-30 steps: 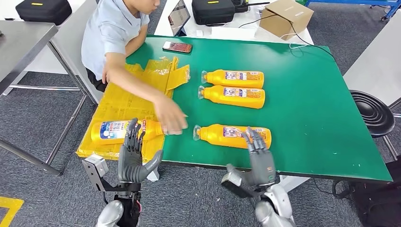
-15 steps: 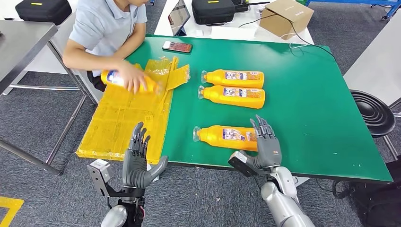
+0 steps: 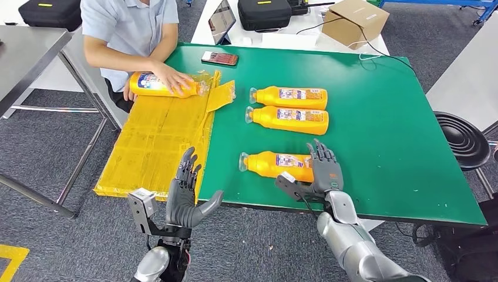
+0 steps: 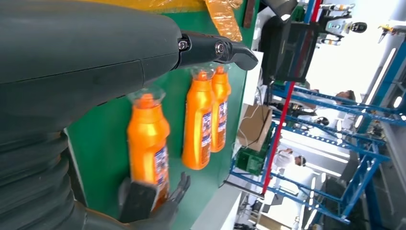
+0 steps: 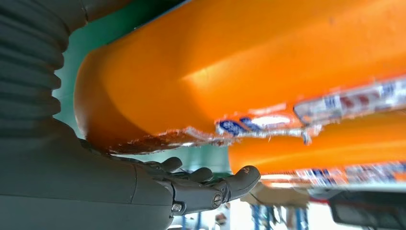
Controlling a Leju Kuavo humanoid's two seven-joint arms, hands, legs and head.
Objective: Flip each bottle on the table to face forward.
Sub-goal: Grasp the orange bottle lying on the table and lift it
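Observation:
Three orange bottles lie on their sides on the green table [image 3: 382, 129], caps toward the left. Two lie together at the far middle [image 3: 290, 97] [image 3: 289, 119]; the near bottle [image 3: 273, 164] lies alone by the front edge. My right hand [image 3: 326, 170] stands at that bottle's base end, fingers spread and level against it, gripping nothing. In the right wrist view the near bottle [image 5: 239, 72] sits close over my fingers [image 5: 210, 187]. My left hand [image 3: 183, 197] hovers open off the table's front left. A person holds a fourth bottle [image 3: 155, 84] on the yellow sheet [image 3: 158, 141].
The person sits at the table's far left corner. A phone [image 3: 220, 58] lies near the far edge. Behind the table stand a tablet [image 3: 223, 20], a black case [image 3: 264, 13] and a cardboard box [image 3: 355, 20]. A black stool [image 3: 464, 138] stands to the right.
The person carried the fourth bottle from the sheet's near end to its far end. My right hand came down against the near bottle's base. My left hand moved right and forward.

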